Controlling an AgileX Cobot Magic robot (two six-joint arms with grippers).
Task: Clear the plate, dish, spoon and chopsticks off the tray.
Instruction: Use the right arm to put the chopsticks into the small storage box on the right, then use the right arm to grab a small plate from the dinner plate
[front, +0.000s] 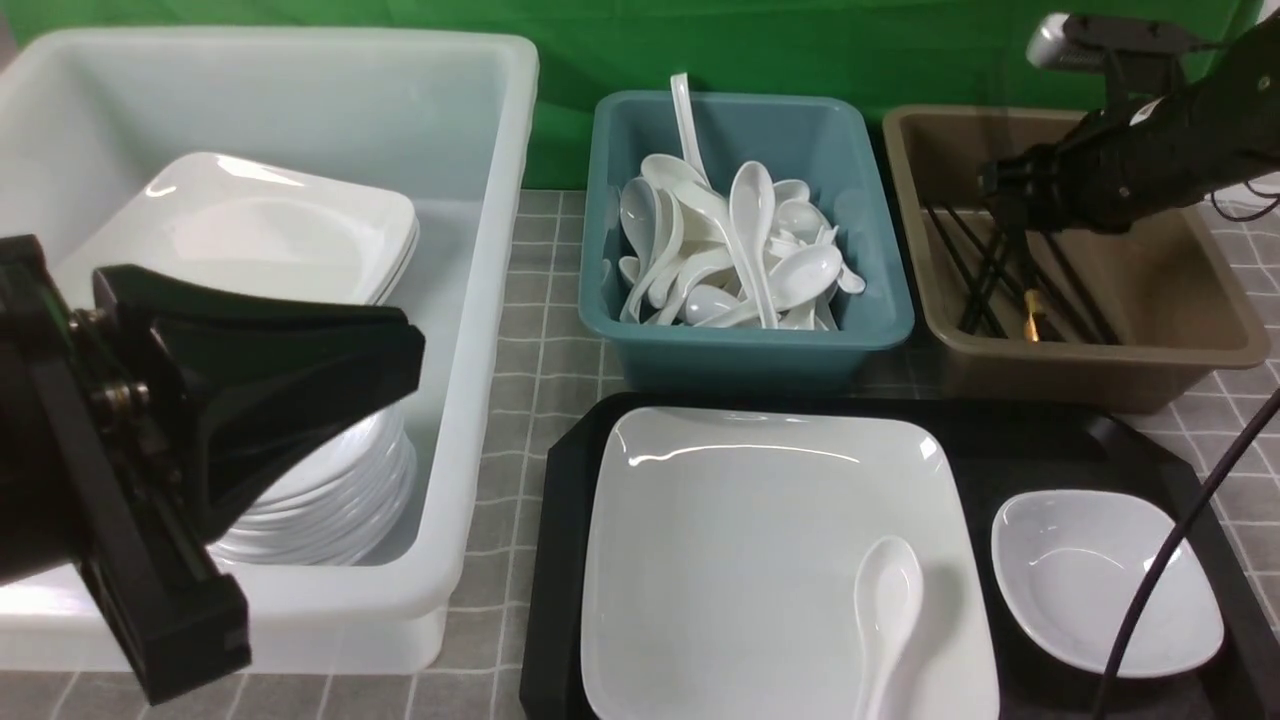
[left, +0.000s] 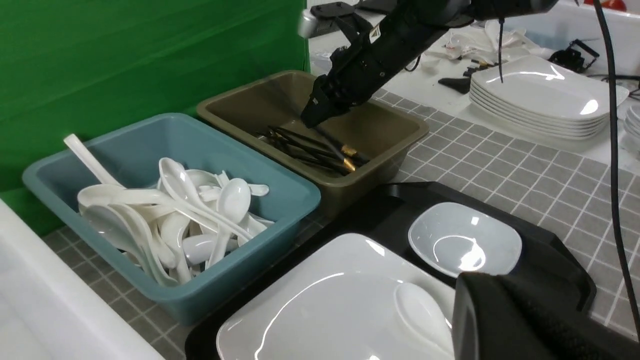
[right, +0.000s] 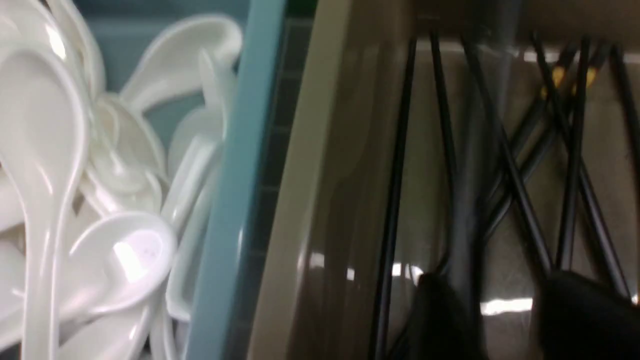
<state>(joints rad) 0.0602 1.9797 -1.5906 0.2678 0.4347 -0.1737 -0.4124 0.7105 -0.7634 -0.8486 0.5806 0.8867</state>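
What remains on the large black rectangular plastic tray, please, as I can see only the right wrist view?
Observer: A large glossy white square plate sits on the tray.
Operator: Is anything on it?
Observer: A white glossy soup spoon lies on its right side.
Operator: Anything else?
Observer: A small white rounded-square dish sits on the tray, right of the plate.

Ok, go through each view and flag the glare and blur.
Front view: sharp, with white glare streaks on the plate near its far rim. Left wrist view: a bright highlight inside the dish. Right wrist view: soft throughout, the chopsticks smeared into a faint streak, glare patches on the brown tub floor.
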